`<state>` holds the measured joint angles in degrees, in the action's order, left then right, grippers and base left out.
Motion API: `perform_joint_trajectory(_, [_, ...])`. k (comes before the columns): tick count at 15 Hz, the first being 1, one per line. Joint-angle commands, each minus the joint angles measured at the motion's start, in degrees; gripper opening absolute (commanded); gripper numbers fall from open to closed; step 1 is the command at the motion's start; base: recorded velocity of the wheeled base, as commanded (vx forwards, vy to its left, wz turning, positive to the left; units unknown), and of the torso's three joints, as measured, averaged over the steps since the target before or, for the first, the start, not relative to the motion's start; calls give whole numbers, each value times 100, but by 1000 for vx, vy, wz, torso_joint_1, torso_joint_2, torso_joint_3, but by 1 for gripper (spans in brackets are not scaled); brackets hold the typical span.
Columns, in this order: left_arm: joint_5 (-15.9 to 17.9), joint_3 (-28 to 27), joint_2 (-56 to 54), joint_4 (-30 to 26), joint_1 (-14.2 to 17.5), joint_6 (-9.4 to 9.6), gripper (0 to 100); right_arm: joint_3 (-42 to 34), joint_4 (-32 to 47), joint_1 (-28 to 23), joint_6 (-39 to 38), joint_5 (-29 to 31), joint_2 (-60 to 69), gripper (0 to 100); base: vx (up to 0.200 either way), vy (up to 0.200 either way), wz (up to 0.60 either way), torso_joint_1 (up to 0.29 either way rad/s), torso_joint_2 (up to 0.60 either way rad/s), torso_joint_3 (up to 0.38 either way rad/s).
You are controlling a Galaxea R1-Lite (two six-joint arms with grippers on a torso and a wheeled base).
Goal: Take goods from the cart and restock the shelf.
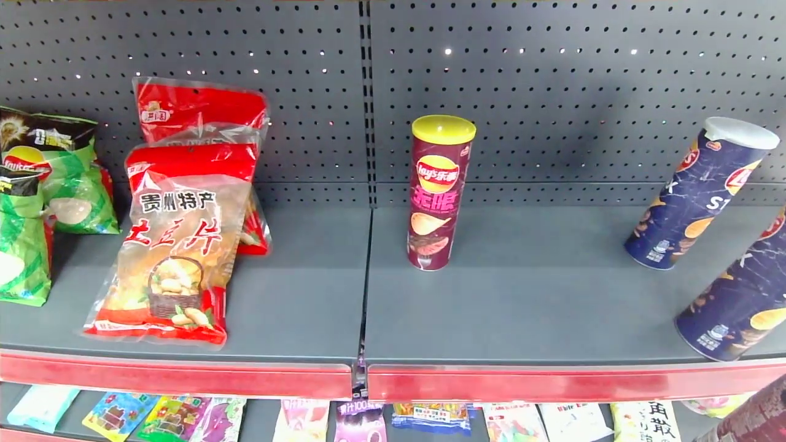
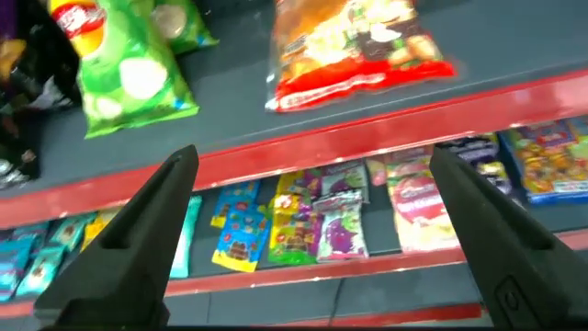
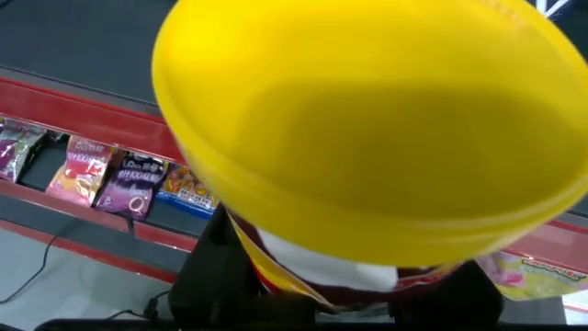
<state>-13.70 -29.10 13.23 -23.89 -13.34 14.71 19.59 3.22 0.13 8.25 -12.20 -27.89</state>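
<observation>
My right gripper (image 3: 335,299) is shut on a maroon chip can with a yellow lid (image 3: 367,119), held in front of the shelf's red front edge (image 3: 83,101). Part of that can's maroon body (image 1: 758,417) shows at the lower right corner of the head view. A matching maroon can (image 1: 437,193) stands upright mid-shelf. Two navy cans (image 1: 697,193) (image 1: 737,301) stand at the shelf's right end. My left gripper (image 2: 312,239) is open and holds nothing, in front of the red shelf edge (image 2: 303,147) below the green chip bags (image 2: 124,64).
Red potato-chip bags (image 1: 175,245) and green bags (image 1: 37,196) occupy the left half of the grey shelf (image 1: 522,294). Bare shelf lies on both sides of the upright can. The lower shelf holds several small snack packets (image 1: 430,417). A pegboard back wall (image 1: 552,92) closes the shelf.
</observation>
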Motion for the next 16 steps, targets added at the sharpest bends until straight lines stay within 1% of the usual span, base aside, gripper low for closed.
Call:
perform_joint_trajectory(1, [69, -17, 40, -1, -81, 5, 100, -8, 3, 4, 1, -1, 3, 0, 0, 0, 0, 0, 0, 0])
perform_joint_trajectory(2, [105, -70, 163, 8, -204, 5, 100, 10, 3, 4, 1, -10, 21, 0, 0, 0, 0, 0, 0, 0])
perform_joint_trajectory(3, [359, -272, 576, 139, -442, -4, 100, 45, 3, 4, 10, -89, 100, 0, 0, 0, 0, 0, 0, 0])
perform_joint_trajectory(4, [781, -527, 1006, 280, -661, -74, 100, 71, 12, 4, 10, -256, 240, 0, 0, 0, 0, 0, 0, 0])
perform_joint_trajectory(5, [1247, -799, 1666, 517, -793, -250, 100, 36, 12, 4, 10, -520, 390, 0, 0, 0, 0, 0, 0, 0])
perform_joint_trajectory(6, [1590, -984, 2360, 1001, -793, -426, 100, 1, 30, 4, 1, -810, 574, 0, 0, 0, 0, 0, 0, 0])
perform_joint_trajectory(7, [1818, -1098, 3063, 1607, -793, -443, 100, -17, 65, 4, 1, -889, 715, 0, 0, 0, 0, 0, 0, 0])
perform_joint_trajectory(9, [1915, -1344, 4504, 3005, -776, -531, 100, -69, 65, -5, 1, -854, 750, 0, 0, 0, 0, 0, 0, 0])
perform_joint_trajectory(10, [1985, -1423, 4777, 3224, -820, -540, 100, -61, 65, -5, 1, -854, 741, 0, 0, 0, 0, 0, 0, 0])
perform_joint_trajectory(11, [2557, -1581, 5331, 3611, -934, -619, 100, -25, 56, -13, 1, -845, 697, 0, 0, 0, 0, 0, 0, 0])
perform_joint_trajectory(12, [3567, -1740, 5788, 3954, -925, -768, 100, -8, 47, -13, 1, -836, 662, 0, 0, 0, 0, 0, 0, 0])
perform_joint_trajectory(13, [3743, -1871, 5999, 3963, -943, -768, 100, 1, 47, -31, 1, -836, 662, 0, 0, 0, 0, 0, 0, 0])
perform_joint_trajectory(14, [3778, -1915, 6130, 3971, -952, -759, 100, 1, 47, -40, 1, -836, 662, 0, 0, 0, 0, 0, 0, 0])
perform_joint_trajectory(15, [4077, -2126, 6508, 3998, -969, -759, 100, 1, 47, -40, 1, -828, 671, 0, 0, 0, 0, 0, 0, 0])
perform_joint_trajectory(16, [4244, -2320, 6763, 3998, -969, -759, 100, -8, 56, -49, 1, -828, 671, 0, 0, 0, 0, 0, 0, 0])
